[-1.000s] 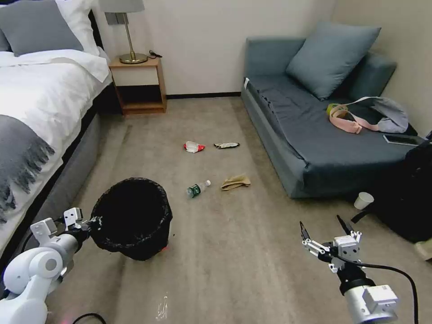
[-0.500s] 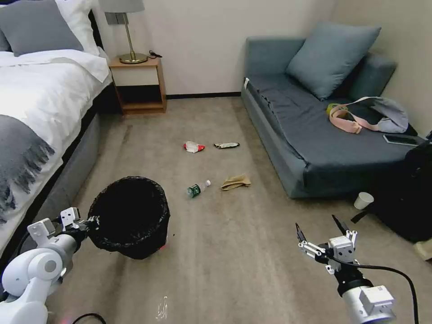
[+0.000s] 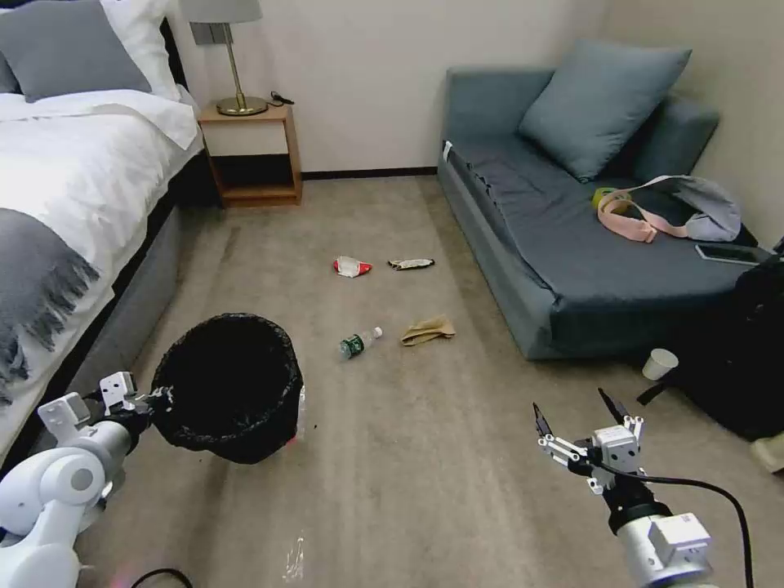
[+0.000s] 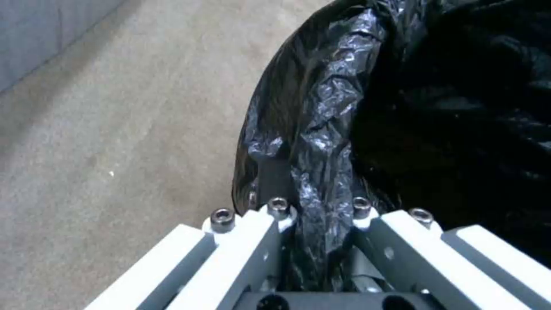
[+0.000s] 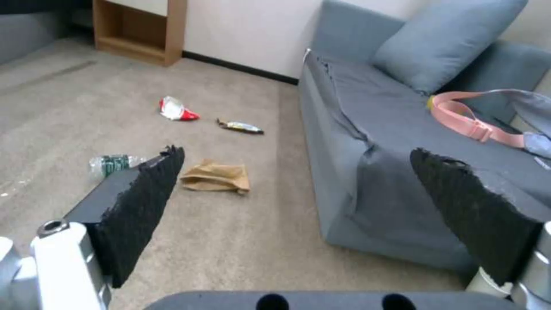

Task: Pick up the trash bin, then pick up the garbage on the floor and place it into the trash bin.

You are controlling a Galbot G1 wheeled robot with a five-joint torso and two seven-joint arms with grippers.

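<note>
Trash bin sits low on my left over the carpet, beside the bed, black bag liner crinkled over the rim. The inside reads plain black from the head view; I can't tell whether anything is in it. The bin is tilted a bit toward my left arm, with a sliver of reddish base at its lower right edge. I can't tell whether the base touches the carpet.

My left gripper is at the bin's near-left rim, arm reaching in from the lower left corner. In the left wrist view the left gripper is pinched onto the bagged rim, black plastic bunched between the two white finger links.

My right gripper hangs over bare carpet on the right, arm coming up from the lower right, fingers spread wide and holding nothing. The right wrist view shows both dark pads well apart, facing the litter.

Garbage is all on the floor, ahead of the bin and well apart from it: clear bottle with green label, crumpled brown paper just beside it, red-white wrapper and dark-gold wrapper farther off toward the wall.

Sofa on the right carries a pink strap.
</note>
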